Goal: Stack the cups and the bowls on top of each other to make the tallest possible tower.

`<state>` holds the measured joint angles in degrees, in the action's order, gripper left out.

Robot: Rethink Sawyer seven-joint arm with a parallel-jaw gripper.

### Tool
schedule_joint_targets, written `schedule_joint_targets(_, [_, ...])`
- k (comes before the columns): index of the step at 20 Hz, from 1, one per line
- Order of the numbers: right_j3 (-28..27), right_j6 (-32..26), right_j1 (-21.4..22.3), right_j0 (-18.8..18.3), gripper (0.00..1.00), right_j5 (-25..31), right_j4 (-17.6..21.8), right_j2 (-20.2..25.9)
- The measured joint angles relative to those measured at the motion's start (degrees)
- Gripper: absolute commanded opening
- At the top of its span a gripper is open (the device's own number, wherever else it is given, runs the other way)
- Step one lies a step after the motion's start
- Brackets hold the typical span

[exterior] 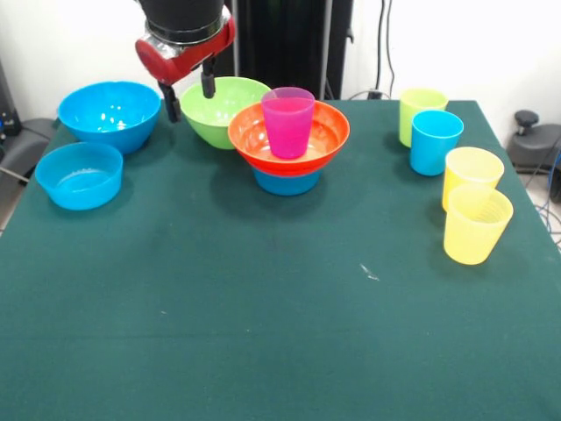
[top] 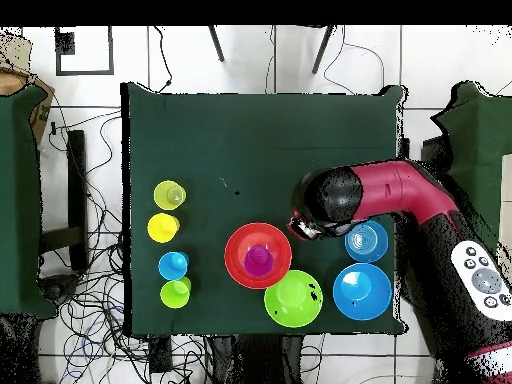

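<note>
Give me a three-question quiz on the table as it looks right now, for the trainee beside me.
1. True or false: the purple cup stands upright inside the orange bowl.
2. How many cups stand apart from the tower?
3. Multiple choice: the end effector hangs between A) the two yellow cups, B) the large blue bowl and the green bowl, C) the green cup and the blue cup.

Key: 1 true; 2 four; 3 B.
</note>
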<state>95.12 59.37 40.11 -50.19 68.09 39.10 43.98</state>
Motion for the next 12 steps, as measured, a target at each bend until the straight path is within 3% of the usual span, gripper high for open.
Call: schedule_joint_targets(12, [0.3, -6.7, -0.5, -1.5, 1.00, 2.5, 0.1, 1.3])
